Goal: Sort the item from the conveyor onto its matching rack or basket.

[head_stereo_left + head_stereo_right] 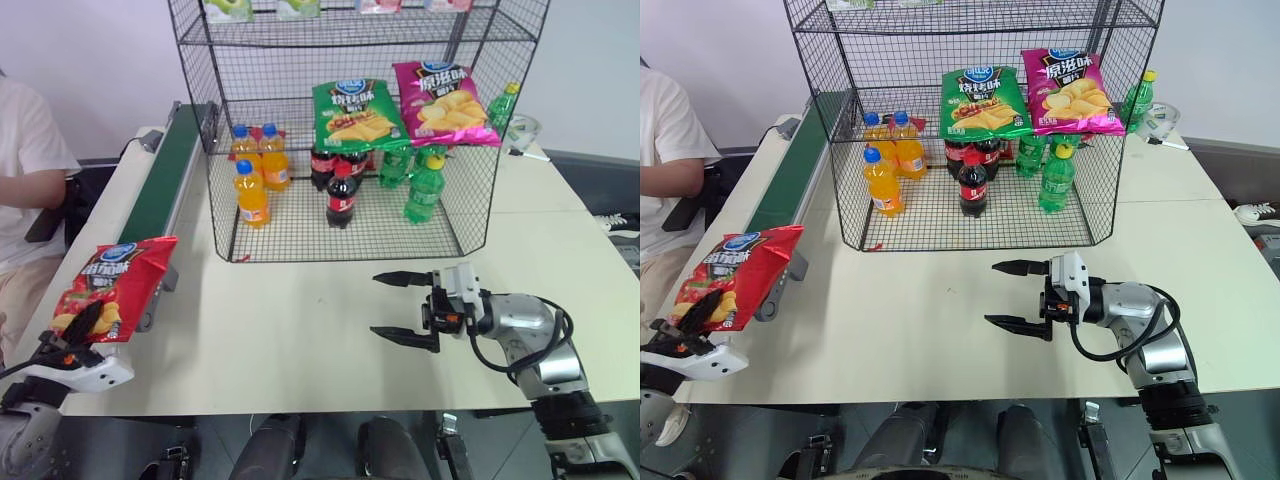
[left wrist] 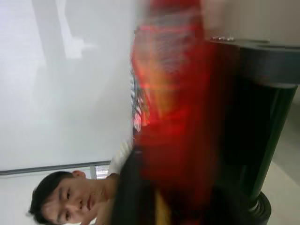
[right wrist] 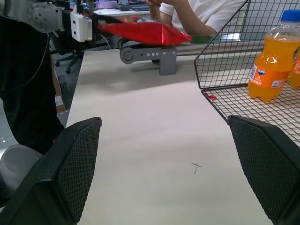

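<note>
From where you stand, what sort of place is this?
Probably a mock shop set up for sorting trials: a wire rack stocked with chip bags and soda bottles, a small conveyor on a plain table, and a person seated beside it.

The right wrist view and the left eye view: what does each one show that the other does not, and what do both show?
Right wrist view alone: the mesh texture of the inner faces of the right gripper, its jaws wide open.

Left eye view alone: the green chip bag and the pink chip bag on the rack, the cola bottles and the green bottles.

Both: the red chip bag held in the shut left gripper by the conveyor end, an orange soda bottle, the table, and a seated person.
</note>
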You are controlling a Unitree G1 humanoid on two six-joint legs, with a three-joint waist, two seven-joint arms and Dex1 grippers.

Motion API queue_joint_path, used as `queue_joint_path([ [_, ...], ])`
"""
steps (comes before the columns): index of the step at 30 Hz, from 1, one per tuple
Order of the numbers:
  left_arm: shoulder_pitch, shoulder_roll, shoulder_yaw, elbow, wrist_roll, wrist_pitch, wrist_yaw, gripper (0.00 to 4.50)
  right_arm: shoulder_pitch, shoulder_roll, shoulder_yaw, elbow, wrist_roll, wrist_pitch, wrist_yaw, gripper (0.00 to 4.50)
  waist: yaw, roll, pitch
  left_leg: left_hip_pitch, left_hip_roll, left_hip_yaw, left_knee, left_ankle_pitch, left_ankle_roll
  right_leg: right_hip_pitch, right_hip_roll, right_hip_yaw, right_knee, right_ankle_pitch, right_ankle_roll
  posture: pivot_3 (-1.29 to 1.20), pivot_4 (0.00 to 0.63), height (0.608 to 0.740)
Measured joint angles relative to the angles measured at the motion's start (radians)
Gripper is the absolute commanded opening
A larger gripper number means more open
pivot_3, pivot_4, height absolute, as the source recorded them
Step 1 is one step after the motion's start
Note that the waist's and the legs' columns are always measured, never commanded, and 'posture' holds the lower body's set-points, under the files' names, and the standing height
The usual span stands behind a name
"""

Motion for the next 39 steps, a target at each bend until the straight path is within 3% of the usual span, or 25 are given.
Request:
queue_joint_path([
  [6, 0.002, 0.000, 0.001, -0.012, -0.012, 0.003, -0.006, 0.06, 0.000, 0.000, 0.000, 0.000, 0.000, -0.001, -0.002, 4.50, 0.000, 0.000, 0.000, 0.000, 0.000, 0.000, 0.000, 0.000, 0.000, 0.000, 0.000, 0.000, 0.000, 0.000, 0.000, 0.00, 0.150, 0.740],
  [11, -0.010, -0.001, 0.023, -0.152, -0.053, 0.024, -0.070, 0.06, 0.002, 0.003, -0.034, 0.000, 0.016, -0.011, -0.038, 4.50, 0.003, 0.000, 0.000, 0.000, 0.000, 0.000, 0.001, 0.000, 0.000, 0.001, 0.000, 0.000, 0.000, 0.000, 0.000, 0.00, 0.150, 0.740],
  [17, -0.163, 0.006, 0.065, -0.450, -0.120, 0.092, -0.225, 0.06, 0.019, 0.033, -0.191, -0.079, 0.130, 0.010, -0.160, 4.50, -0.001, 0.000, 0.000, 0.000, 0.000, 0.000, 0.000, 0.000, 0.000, 0.001, 0.000, 0.000, 0.000, 0.000, 0.000, 0.00, 0.150, 0.740],
  [22, -0.345, -0.034, -0.043, -0.544, -0.123, 0.138, -0.325, 0.06, 0.051, 0.079, -0.234, -0.098, 0.129, -0.011, -0.260, 4.50, -0.004, 0.001, 0.000, 0.000, 0.000, 0.001, 0.000, 0.001, -0.001, 0.003, 0.002, 0.000, 0.002, 0.000, 0.000, 0.00, 0.150, 0.740],
  [27, -0.545, -0.096, -0.158, -0.512, -0.084, 0.177, -0.354, 0.06, 0.041, 0.113, -0.248, -0.123, 0.109, -0.048, -0.347, 4.50, 0.000, 0.000, 0.000, 0.001, 0.000, 0.001, 0.001, 0.002, -0.002, 0.003, 0.002, 0.000, 0.003, 0.000, 0.000, 0.00, 0.150, 0.740],
  [31, -0.740, -0.179, -0.243, -0.385, -0.034, 0.220, -0.326, 0.06, 0.052, 0.130, -0.225, -0.140, 0.086, -0.058, -0.375, 4.50, 0.001, 0.000, 0.000, 0.001, -0.001, 0.001, 0.001, 0.002, -0.002, 0.004, 0.004, 0.000, 0.003, 0.000, 0.000, 0.00, 0.150, 0.740],
  [39, -0.971, -0.235, -0.353, -0.109, 0.039, 0.229, -0.213, 0.06, 0.058, 0.136, -0.211, -0.151, 0.072, -0.065, -0.410, 4.50, -0.001, 0.000, 0.000, 0.001, -0.001, 0.001, 0.001, 0.003, -0.003, 0.004, 0.004, 0.001, 0.004, 0.000, 0.000, 0.00, 0.150, 0.740],
])
